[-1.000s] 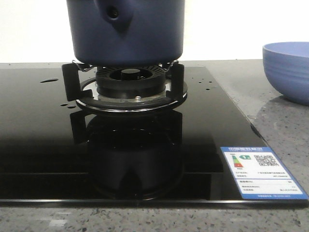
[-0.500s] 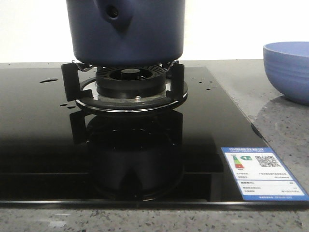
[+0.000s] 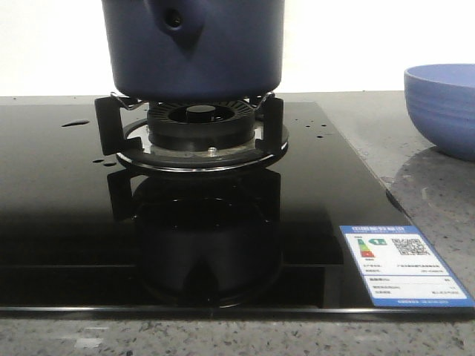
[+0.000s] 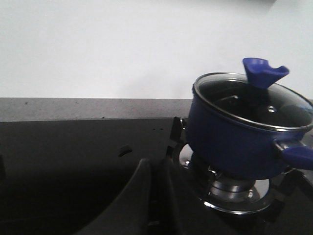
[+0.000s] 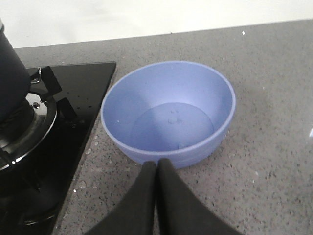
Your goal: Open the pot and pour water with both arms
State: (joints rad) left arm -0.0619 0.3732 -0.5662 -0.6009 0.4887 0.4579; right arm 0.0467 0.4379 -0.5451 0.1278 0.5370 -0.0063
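The dark navy-blue pot (image 3: 194, 52) stands on the burner's stand (image 3: 197, 133), its stub with a round hole facing me. In the left wrist view the pot (image 4: 234, 142) carries a glass lid (image 4: 254, 105) with a blue knob (image 4: 264, 72); its side handle (image 4: 297, 155) sticks out. My left gripper (image 4: 155, 164) is shut and empty, apart from the pot, over the black hob. My right gripper (image 5: 156, 165) is shut and empty, beside the light blue bowl's (image 5: 168, 113) wall. Water shows as small drops (image 3: 74, 123) on the hob. Neither gripper shows in the front view.
The black glass hob (image 3: 67, 215) has a label (image 3: 404, 265) at its front right corner. The light blue bowl (image 3: 444, 107) sits on the grey speckled counter (image 3: 438, 185) right of the hob. A white wall stands behind.
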